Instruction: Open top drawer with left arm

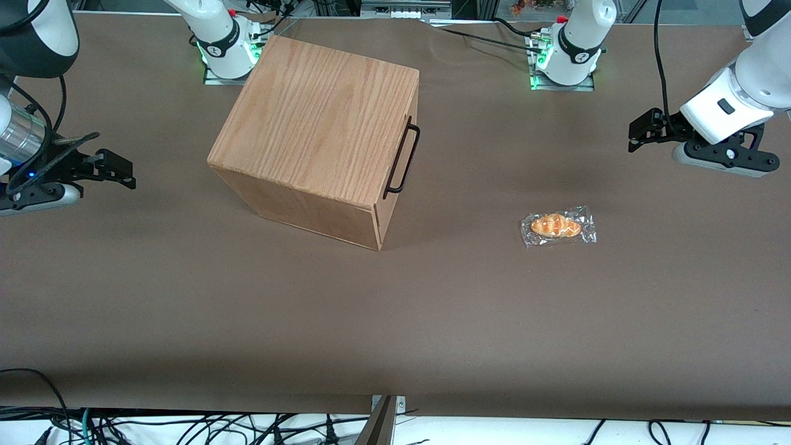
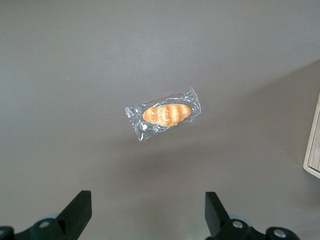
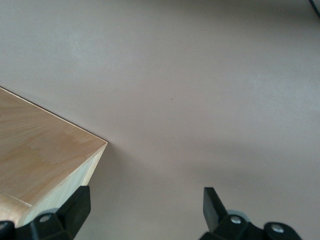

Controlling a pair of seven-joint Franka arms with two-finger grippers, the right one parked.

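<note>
The big oak box (image 1: 321, 130) stands mid-table, and its front faces the working arm's end. The top drawer is shut, and its thin black wire handle (image 1: 401, 157) stands out from the front panel. An edge of the box also shows in the left wrist view (image 2: 314, 145). My left arm's gripper (image 1: 636, 136) hovers above the table at the working arm's end, well apart from the handle. In the left wrist view the gripper (image 2: 147, 200) is open and empty, with brown table below it.
A wrapped bread roll (image 1: 558, 226) lies on the table between the box and my gripper, nearer the front camera than both. It also shows in the left wrist view (image 2: 165, 114). A corner of the box shows in the right wrist view (image 3: 45, 160).
</note>
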